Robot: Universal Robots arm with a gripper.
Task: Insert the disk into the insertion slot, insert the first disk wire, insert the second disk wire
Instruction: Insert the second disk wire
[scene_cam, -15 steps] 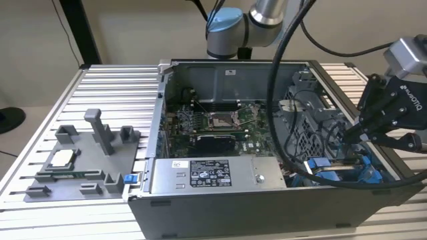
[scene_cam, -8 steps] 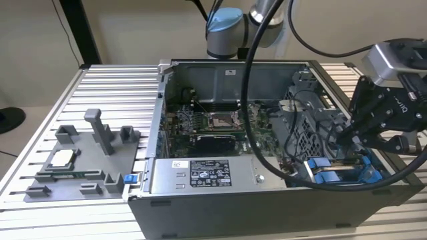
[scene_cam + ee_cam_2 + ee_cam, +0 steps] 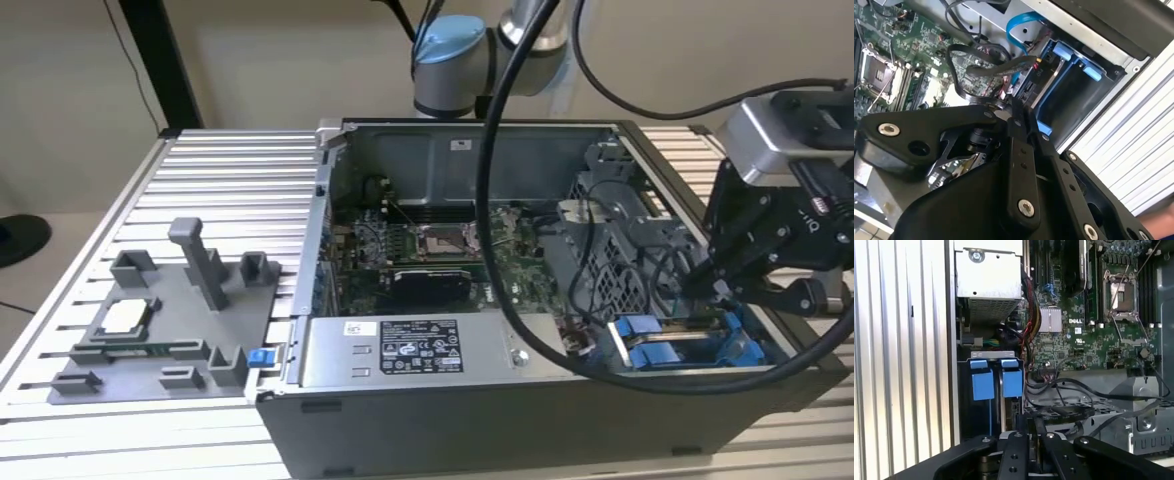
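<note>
Computer case (image 3: 441, 400) laid on side on table (image 3: 240, 160), open face up, so drive bay is reached from above.

Disk (image 3: 687, 340) seated in insertion slot (image 3: 641, 300) at case corner nearest exterior view's right; blue carrier tabs (image 3: 996, 380) seen flush at bay mouth.

End effector (image 3: 727, 290) positioned directly above disk's rear end, among black cables (image 3: 989, 55).

End effector fingers (image 3: 1016, 125) drawn close together; thin item possibly pinched between them, judged a disk wire connector; grasp cannot be confirmed.

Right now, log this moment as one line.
tool: inside open computer case | near: blue drive bay, black cables | grey fixture tray: untouched
</note>
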